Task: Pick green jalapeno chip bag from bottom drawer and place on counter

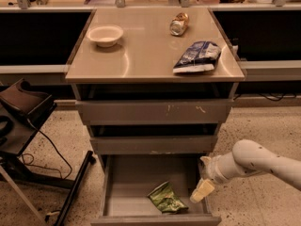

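Matt gripper (201, 191) by metal bottom drawer (131, 182)

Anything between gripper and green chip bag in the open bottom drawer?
Nothing visible. Pale-tipped gripper hangs by the right wall of the grey metal bottom drawer; glossy green chip bag lies inside beside it.

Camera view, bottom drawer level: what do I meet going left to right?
Black stand → bottom drawer, its left wall → green chip bag lying in the drawer → gripper at the drawer's right edge, apart from the bag → arm.
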Robot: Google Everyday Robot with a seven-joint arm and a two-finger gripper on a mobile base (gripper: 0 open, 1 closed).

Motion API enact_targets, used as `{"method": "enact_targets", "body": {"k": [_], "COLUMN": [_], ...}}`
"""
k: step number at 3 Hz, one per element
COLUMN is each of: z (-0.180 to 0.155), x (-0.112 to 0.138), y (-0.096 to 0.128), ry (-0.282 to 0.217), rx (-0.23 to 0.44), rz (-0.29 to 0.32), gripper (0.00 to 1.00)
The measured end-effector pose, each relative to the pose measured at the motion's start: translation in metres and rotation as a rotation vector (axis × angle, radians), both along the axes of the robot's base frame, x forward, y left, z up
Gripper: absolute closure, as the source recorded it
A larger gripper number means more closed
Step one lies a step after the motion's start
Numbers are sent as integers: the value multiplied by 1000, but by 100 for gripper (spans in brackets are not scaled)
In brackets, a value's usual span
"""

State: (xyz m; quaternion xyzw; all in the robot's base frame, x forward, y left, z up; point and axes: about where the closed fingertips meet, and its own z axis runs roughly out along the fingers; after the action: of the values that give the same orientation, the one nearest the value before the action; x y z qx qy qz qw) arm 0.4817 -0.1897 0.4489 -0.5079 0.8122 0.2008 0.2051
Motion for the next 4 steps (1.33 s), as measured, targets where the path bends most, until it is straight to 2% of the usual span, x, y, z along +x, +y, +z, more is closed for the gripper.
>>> {"method": "enact_targets", "body": {"k": [1,2,3,4], "z": [0,-22,-56,-103], "x": [0,1,6,8], "y": [0,9,29,51], "ry": [1,6,13,51], "rx": [1,103,271,401], "rz": [1,2,-1,-38], "gripper": [0,0,0,0]}}
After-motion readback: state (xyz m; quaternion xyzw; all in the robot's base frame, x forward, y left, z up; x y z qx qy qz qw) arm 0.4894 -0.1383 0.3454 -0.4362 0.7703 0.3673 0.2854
